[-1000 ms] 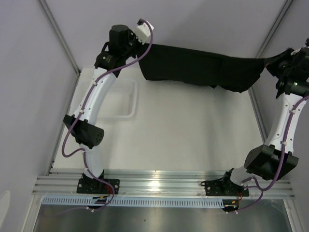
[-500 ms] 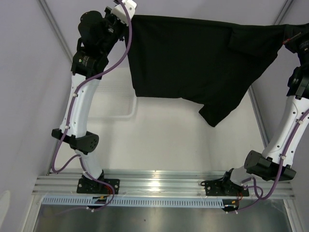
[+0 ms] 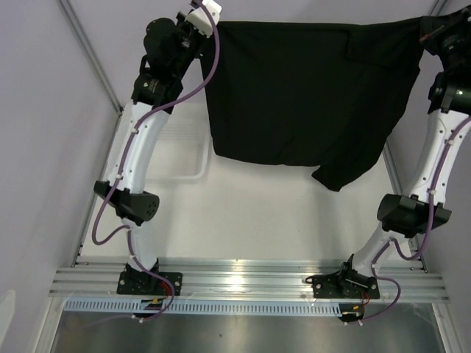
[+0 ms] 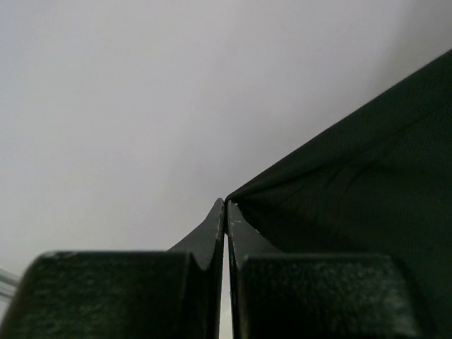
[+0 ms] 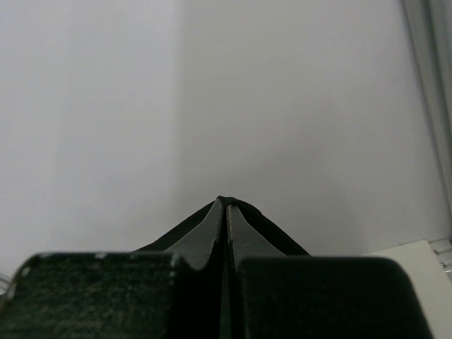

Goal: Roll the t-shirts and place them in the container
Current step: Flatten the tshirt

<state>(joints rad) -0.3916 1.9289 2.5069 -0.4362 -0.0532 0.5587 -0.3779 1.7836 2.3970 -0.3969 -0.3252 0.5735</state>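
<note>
Top external: black t-shirt [image 3: 309, 88] between left hand [image 3: 213, 23] and right hand [image 3: 426, 26]

Two white-and-black arms with purple cabling.
Left arm [image 3: 140, 143] and right arm [image 3: 438, 151]: white links, black joint housings [image 3: 136, 205], purple cables [image 3: 96, 224] looping alongside, black bases [image 3: 151, 282]; left gripper [image 4: 226, 203] black, tapered scuffed fingers [image 4: 248, 244].

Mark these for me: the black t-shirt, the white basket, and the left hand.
black t-shirt [image 3: 309, 88]: top external view, middle of the hanging cloth.
white basket [image 3: 184, 176]: top external view, its near rim.
left hand [image 4: 226, 205]: left wrist view, between the shut fingertips where they pinch the shirt's edge.
</note>
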